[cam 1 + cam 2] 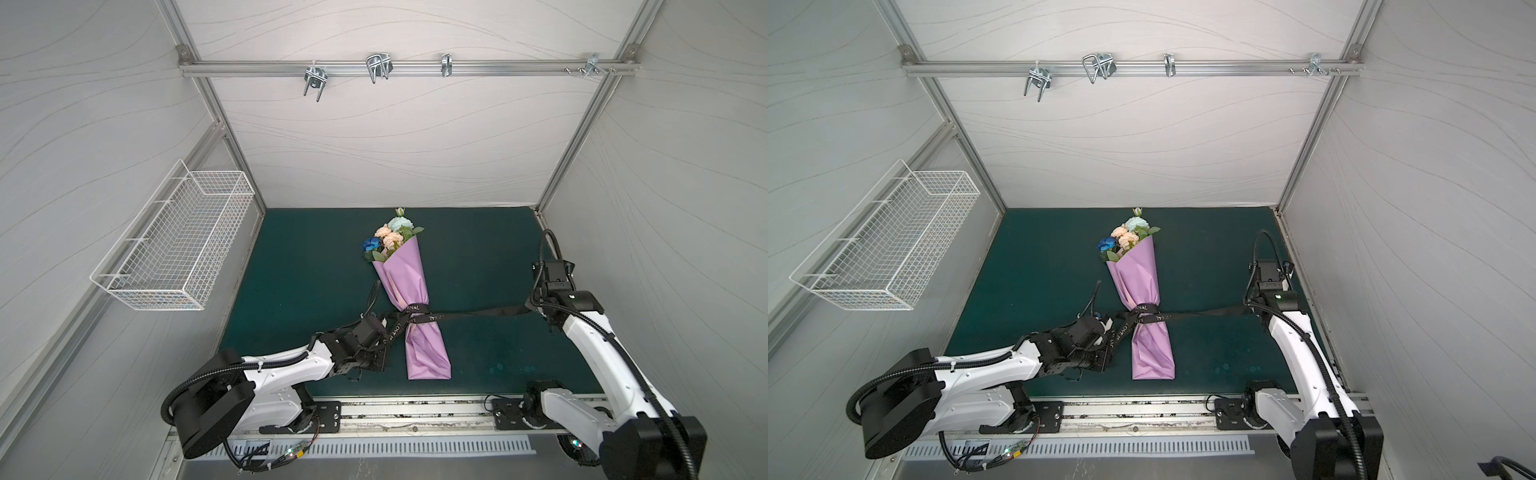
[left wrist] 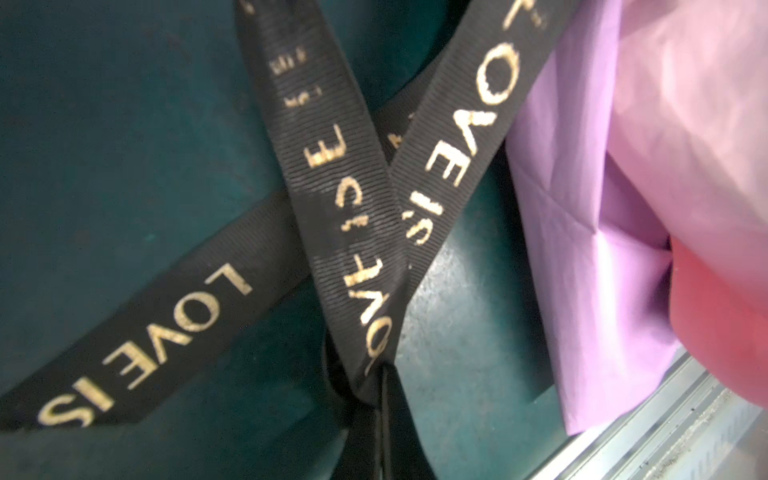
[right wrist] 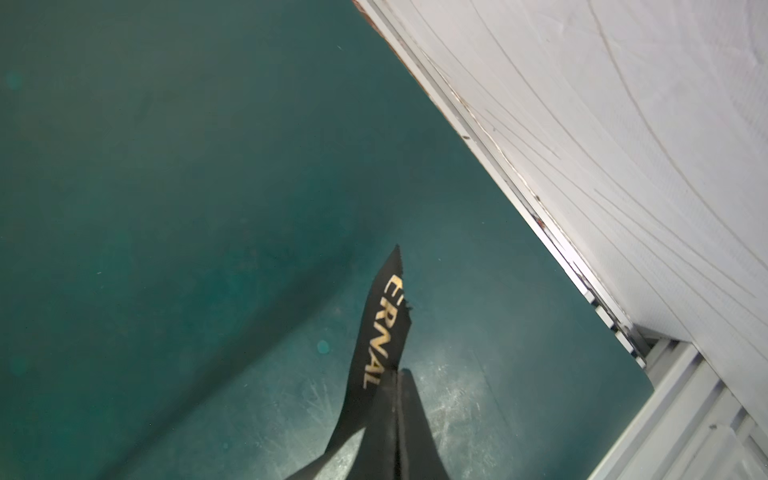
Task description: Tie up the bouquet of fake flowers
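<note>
Mid-frame on the desk (image 1: 299, 266), the bouquet of fake flowers (image 1: 390, 239) is seen lying in lilac paper (image 1: 409, 282). The black ribbon (image 1: 417, 309) is already cinched round its waist; the bow is judged outstanding. Ribbon is pinched by the left pincer (image 2: 384, 384), low beside the wrap. The other tail is held taut at right by the right pincer (image 3: 397, 376), its arm outstretched.

Ribbed woven ribbon (image 2: 340, 216), creased matt paper (image 2: 582, 208), scuffed green mat (image 3: 166, 166), matt-petalled bouquet of fake flowers (image 1: 390, 239)

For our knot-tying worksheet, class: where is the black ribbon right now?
In both top views the black ribbon circles the lilac wrap centrally; one end stretches right to the right gripper, the other left to the left gripper.
</note>
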